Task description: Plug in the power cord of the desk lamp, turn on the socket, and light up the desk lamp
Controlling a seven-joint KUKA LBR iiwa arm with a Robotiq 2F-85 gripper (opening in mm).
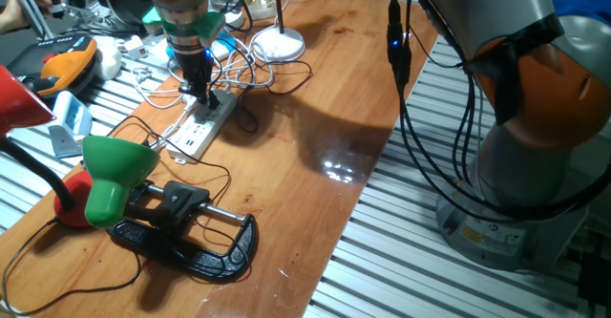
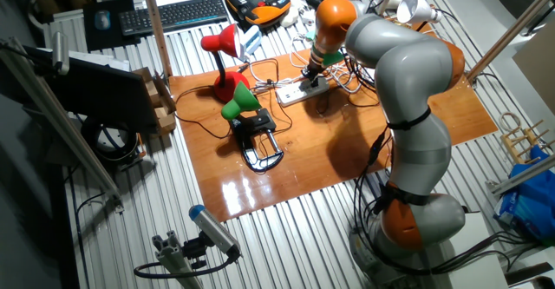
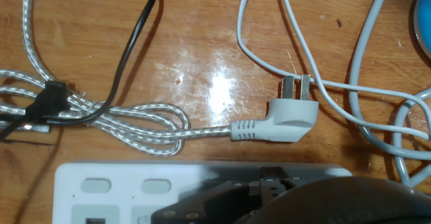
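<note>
The socket point(image 1: 203, 125) is a long white strip on the wooden table, also seen from the other side point(image 2: 303, 90). My gripper point(image 1: 200, 87) points straight down onto its far end, fingers close together and nothing visibly held. A small black plug point(image 1: 219, 97) sits on the strip right beside the fingertips, and the thin black power cord point(image 1: 250, 119) trails from it in loops. The desk lamp stands behind on its round white base point(image 1: 278, 43) and looks unlit. In the hand view the socket point(image 3: 101, 183) fills the bottom edge, partly covered by my dark gripper point(image 3: 273, 181).
A grey-white plug point(image 3: 283, 113) on a braided cable lies loose just beyond the strip, among white cables point(image 3: 296, 42). The green-shaded clamp lamp point(image 1: 115, 173) and its black clamp point(image 1: 191, 237) stand at the near end. A red-shaded lamp point(image 2: 221, 44) stands at the left.
</note>
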